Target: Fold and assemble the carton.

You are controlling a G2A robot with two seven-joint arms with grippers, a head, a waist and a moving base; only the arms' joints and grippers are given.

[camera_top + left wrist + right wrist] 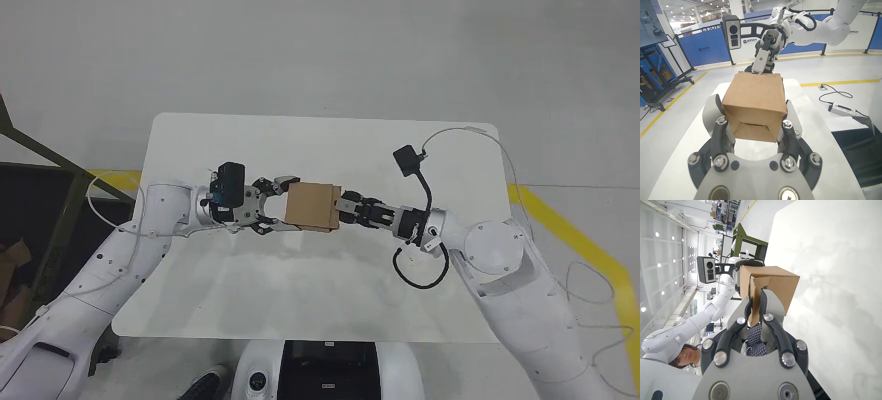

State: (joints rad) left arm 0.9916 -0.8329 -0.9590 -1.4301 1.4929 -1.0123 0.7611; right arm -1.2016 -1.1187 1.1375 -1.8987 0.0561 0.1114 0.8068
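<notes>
I have the carton (312, 206) held over the middle of the white table (300, 290), caught between both arms; its underside is clear of the tabletop. My left gripper (262, 207) sits at the carton's end toward the left arm; in the left wrist view that gripper (752, 101) is spread wide, with the brown carton (755, 94) set between its fingers (715, 111), one pad against each side wall. That end of the carton is open toward the left wrist camera; inside I see the far end folded shut, with a thin slit where the flaps meet. The right gripper (345, 208) meets the opposite end; from the left wrist it (758, 71) shows at the carton's far top edge. In the right wrist view the right gripper (755, 297) is nearly closed, its two fingertips (764, 298) pinching a thin cardboard wall of the carton (780, 283); the table (829, 275) lies beyond.
</notes>
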